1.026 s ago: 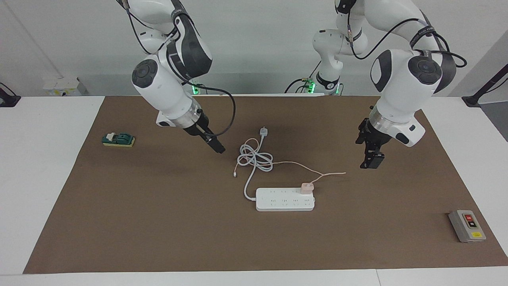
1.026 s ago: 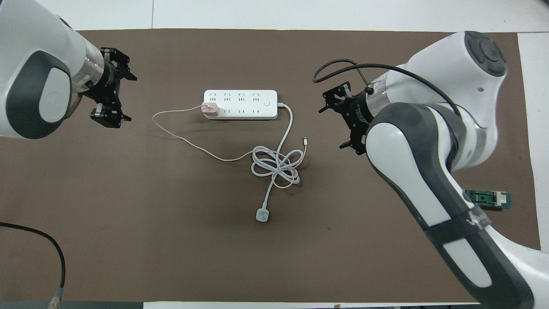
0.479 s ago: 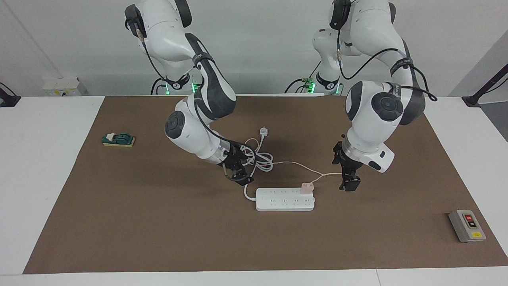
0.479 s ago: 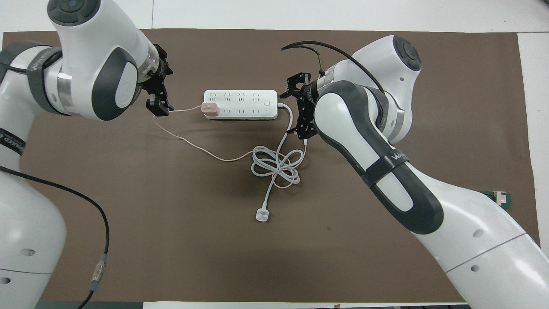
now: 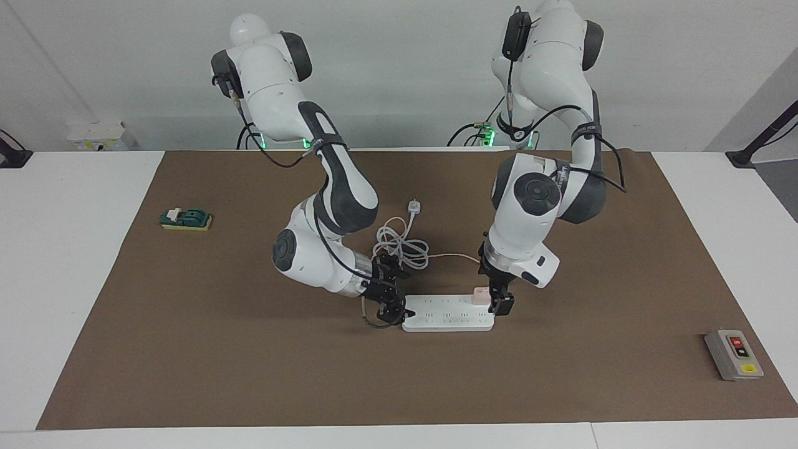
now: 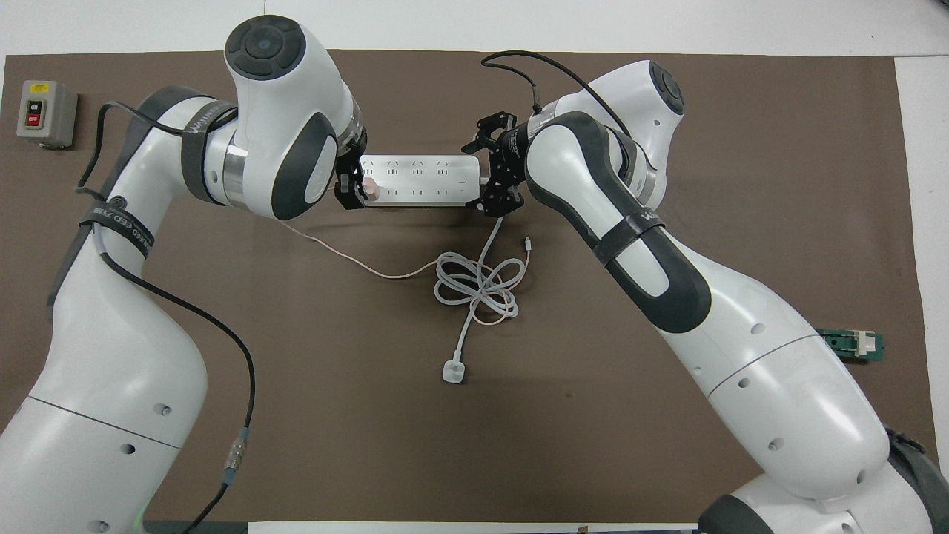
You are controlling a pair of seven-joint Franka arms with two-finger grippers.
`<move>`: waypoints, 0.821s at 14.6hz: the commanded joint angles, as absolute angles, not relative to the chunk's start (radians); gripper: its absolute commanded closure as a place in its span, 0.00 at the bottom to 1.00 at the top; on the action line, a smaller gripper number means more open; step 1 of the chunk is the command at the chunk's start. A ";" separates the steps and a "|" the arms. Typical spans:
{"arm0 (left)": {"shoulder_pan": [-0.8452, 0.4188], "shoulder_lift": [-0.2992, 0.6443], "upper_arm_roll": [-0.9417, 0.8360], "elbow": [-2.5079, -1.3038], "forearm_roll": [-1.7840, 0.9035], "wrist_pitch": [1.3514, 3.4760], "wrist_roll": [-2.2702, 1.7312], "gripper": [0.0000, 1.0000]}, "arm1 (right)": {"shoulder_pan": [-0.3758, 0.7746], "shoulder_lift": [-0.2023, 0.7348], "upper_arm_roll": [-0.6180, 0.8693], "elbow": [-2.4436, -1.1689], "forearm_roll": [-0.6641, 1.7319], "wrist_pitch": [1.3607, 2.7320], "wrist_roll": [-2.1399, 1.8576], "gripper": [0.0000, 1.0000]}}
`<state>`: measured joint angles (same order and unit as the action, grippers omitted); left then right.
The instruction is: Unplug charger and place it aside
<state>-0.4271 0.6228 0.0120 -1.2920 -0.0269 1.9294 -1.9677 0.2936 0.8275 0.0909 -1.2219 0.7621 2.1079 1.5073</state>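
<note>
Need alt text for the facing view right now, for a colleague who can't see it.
Both arms are down at the white power strip: the left gripper, open, is at the pink charger plugged into one end, and the right gripper is at the other end. A coiled white cord lies nearer the robots.

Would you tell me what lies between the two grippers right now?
The white power strip spans that stretch, with the pink charger plugged in beside the left gripper; the right gripper is at its other end, clearest in the facing view.

**Lighting and picture quality, 2 views**

Bright, even, diffuse light from above. Both arms cast soft, faint shadows on the matte brown mat (image 5: pixel 187 349), which shows no glare. Mild sheen on the white arm shells. Focus is sharp throughout; edges look undistorted.
</note>
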 commanded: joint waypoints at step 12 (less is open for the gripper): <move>-0.433 0.690 0.028 -1.261 -0.023 1.884 -1.890 0.00 | 0.282 0.986 0.143 -1.097 0.897 2.158 1.290 0.00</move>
<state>-0.4364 0.6698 0.0242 -1.2852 -0.0253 1.9071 -1.9265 0.2906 0.9537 0.1260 -1.1264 0.8782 2.1430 1.3242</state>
